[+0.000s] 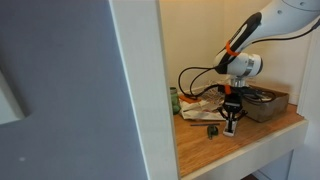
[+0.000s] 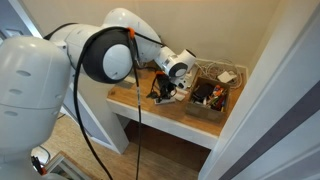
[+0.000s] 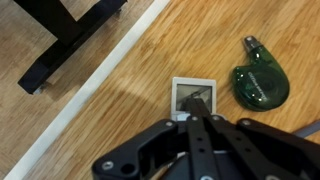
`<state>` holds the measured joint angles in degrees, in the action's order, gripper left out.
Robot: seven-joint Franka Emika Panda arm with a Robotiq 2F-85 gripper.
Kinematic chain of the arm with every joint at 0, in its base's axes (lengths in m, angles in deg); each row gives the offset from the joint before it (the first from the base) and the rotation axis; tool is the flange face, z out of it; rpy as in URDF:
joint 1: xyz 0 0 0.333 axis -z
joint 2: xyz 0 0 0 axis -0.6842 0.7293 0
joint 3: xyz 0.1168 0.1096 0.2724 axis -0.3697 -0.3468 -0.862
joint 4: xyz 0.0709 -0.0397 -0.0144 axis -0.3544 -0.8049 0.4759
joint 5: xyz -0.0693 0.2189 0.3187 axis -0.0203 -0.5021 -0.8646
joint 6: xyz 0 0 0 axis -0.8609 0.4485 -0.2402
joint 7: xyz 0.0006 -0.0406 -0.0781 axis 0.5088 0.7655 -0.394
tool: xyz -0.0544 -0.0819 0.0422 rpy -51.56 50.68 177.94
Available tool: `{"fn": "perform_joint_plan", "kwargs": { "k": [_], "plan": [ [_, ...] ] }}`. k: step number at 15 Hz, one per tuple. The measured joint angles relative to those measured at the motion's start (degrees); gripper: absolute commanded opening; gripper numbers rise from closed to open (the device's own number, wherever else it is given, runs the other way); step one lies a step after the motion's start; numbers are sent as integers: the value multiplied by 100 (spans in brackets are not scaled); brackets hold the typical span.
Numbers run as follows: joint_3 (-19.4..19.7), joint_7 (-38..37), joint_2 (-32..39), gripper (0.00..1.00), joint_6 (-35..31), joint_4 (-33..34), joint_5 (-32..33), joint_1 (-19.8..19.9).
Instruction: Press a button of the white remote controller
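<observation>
Pincer [image 3: 197, 112] pressed together, tip over white remote controller [image 3: 183, 92]; green round object [image 3: 260, 80] lies beside the controller. Recommend a straight, gentle descent.

Smooth wooden tabletop [image 3: 210, 40], glossy green plastic object [image 3: 260, 80], white plastic remote controller [image 3: 184, 91].

A light wooden desktop [image 1: 265, 135] sits in a cream-walled alcove [image 1: 195, 40], edged by white trim [image 1: 135, 80] beside a grey panel [image 1: 60, 60]
</observation>
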<state>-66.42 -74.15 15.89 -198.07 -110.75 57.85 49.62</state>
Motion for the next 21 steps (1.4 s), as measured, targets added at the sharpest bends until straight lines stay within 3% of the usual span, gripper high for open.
{"fn": "perform_joint_plan", "kwargs": {
  "k": [8, 9, 16, 21],
  "plan": [
    [-30, 190, -252, 0, 1, -5, 0, -5],
    [-43, 263, -331, 21, 1, -17, 0, -7],
    [-121, 1213, -1043, 68, 56, -356, 92, -83],
    [-147, 2236, -1978, 99, 1, -1233, 556, -196]
  ]
}}
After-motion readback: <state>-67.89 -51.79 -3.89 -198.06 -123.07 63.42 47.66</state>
